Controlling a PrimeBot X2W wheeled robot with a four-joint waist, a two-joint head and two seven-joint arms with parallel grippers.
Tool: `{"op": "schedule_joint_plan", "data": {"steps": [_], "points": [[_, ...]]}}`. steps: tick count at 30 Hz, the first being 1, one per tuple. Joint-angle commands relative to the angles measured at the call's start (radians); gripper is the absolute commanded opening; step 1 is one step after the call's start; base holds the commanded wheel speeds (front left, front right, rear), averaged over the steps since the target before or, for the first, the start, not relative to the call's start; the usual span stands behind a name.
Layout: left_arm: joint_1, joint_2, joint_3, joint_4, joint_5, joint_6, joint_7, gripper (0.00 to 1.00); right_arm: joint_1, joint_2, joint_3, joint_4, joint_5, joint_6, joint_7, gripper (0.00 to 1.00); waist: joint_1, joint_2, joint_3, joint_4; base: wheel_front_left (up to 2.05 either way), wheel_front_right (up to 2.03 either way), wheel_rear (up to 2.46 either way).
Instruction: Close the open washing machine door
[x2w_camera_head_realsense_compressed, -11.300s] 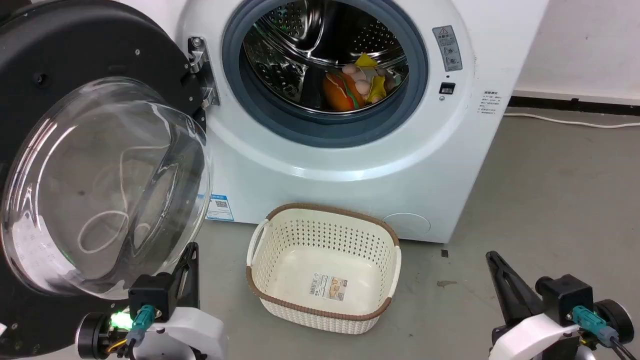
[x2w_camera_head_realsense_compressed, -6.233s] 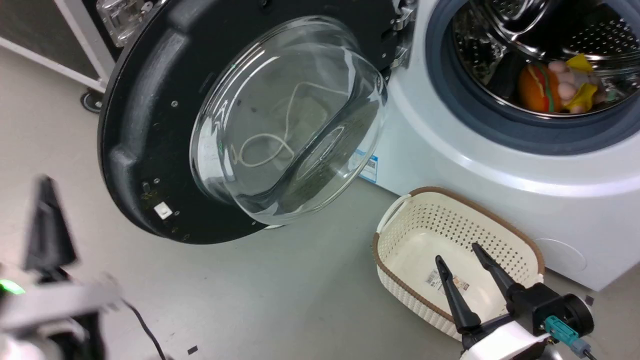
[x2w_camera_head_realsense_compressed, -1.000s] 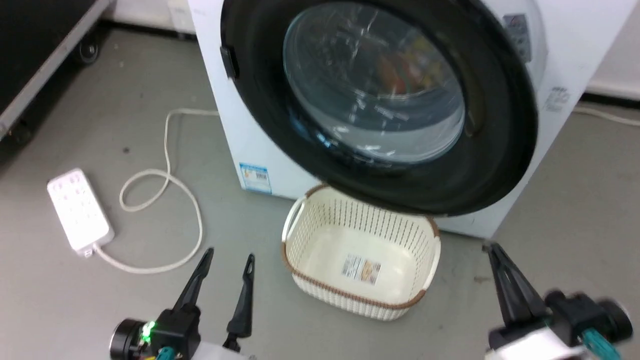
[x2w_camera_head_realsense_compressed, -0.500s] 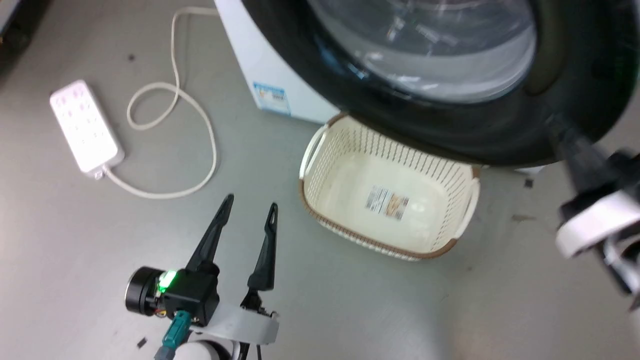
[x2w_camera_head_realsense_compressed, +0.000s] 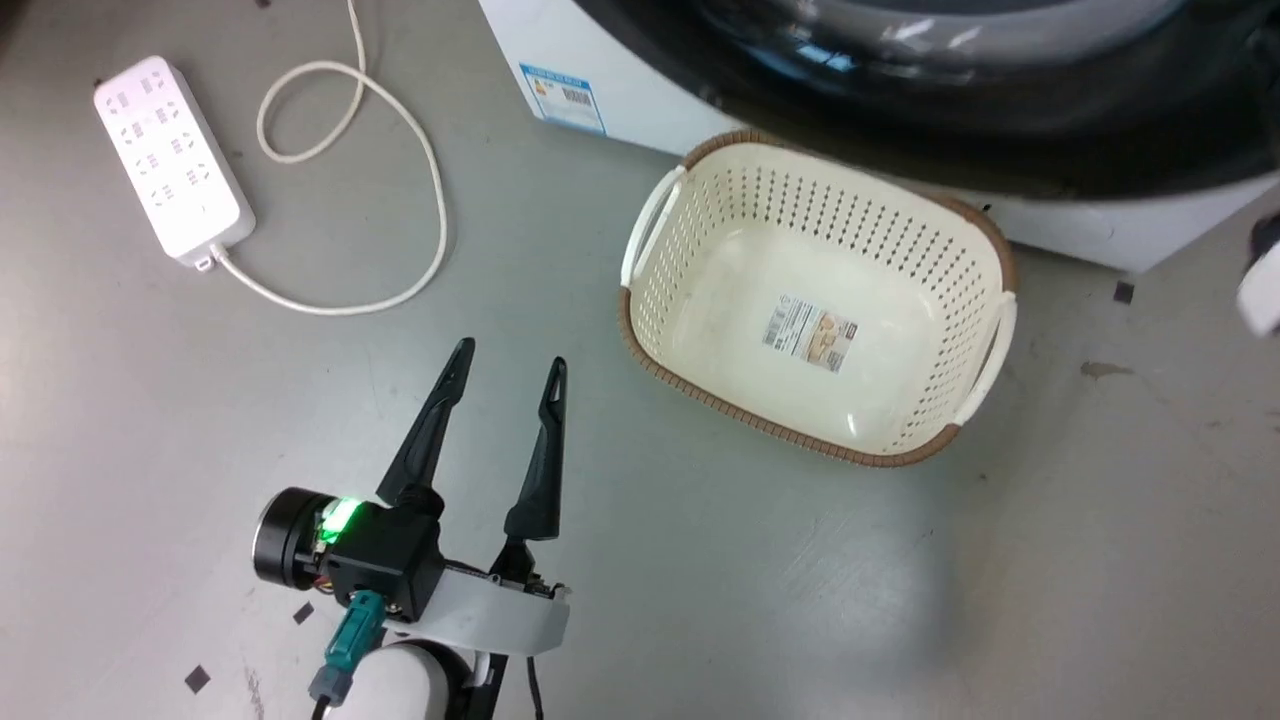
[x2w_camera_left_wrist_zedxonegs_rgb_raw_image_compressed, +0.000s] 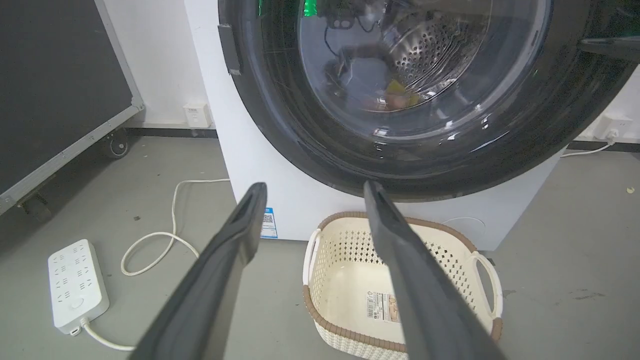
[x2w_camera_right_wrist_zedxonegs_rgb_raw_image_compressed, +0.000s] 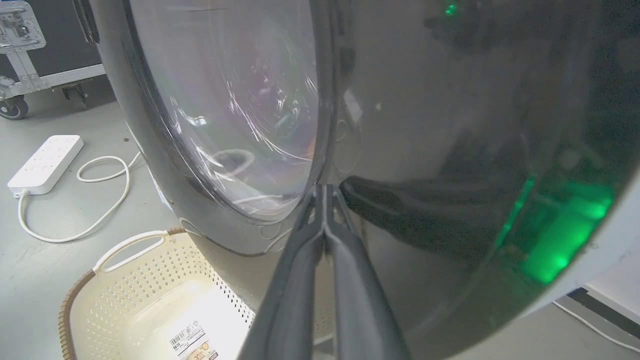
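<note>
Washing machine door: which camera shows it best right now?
Left wrist view: the washing machine door shows almost whole, black rim and glass window. Head view has its lower rim along the top edge. Right wrist view is too close: glass and glossy rim, with the right gripper at it.

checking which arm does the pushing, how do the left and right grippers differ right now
Left gripper has its jaws wide apart; right gripper has them shut together. The left hangs over the floor beside the basket, clear of the door; the right's tips sit against the door's dark rim, seemingly touching. Both are long, dark and hold nothing.
</note>
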Motion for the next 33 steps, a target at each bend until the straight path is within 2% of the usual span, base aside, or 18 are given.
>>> {"op": "schedule_joint_plan", "data": {"steps": [1,13,18,23,25,26,33], "points": [[-0.016,-0.006,-0.003,-0.003,0.007,0.001,-0.004,1.0,-0.045,-0.015,-0.009,0.03,0.014,-0.002,0.004,0.0,-0.0001,0.0,0.012,0.003,0.0,0.0,0.0],[-0.033,-0.012,-0.013,0.001,0.01,0.005,-0.004,1.0,-0.261,-0.014,-0.069,0.259,0.015,-0.002,-0.02,0.0,-0.0001,0.0,0.036,0.002,0.0,0.0,0.0],[-0.031,-0.013,-0.008,0.008,0.003,0.006,-0.004,1.0,-0.263,0.002,-0.065,0.313,0.008,-0.002,-0.059,0.0,-0.0001,0.0,0.006,-0.004,0.0,0.0,0.0],[-0.014,-0.014,0.011,0.024,-0.012,0.008,-0.004,1.0,-0.201,0.032,-0.042,0.351,0.014,-0.002,-0.116,0.0,-0.0001,0.0,-0.069,-0.02,0.0,0.0,0.0],[-0.003,-0.014,0.02,0.033,-0.018,0.007,-0.004,1.0,-0.159,0.042,-0.029,0.354,0.014,-0.002,-0.147,0.87,-0.0001,0.0,-0.11,-0.028,0.0,0.0,0.0],[0.004,-0.014,0.025,0.04,-0.021,0.006,-0.004,1.0,-0.135,0.047,-0.024,0.355,0.015,-0.002,-0.159,1.0,-0.0001,0.0,-0.134,-0.032,0.0,0.0,0.0],[0.071,-0.009,0.067,0.099,-0.028,-0.007,-0.004,1.0,0.077,0.115,-0.04,0.282,0.033,-0.002,-0.22,1.0,-0.0001,0.0,-0.302,-0.07,0.0,0.0,0.0]]}}
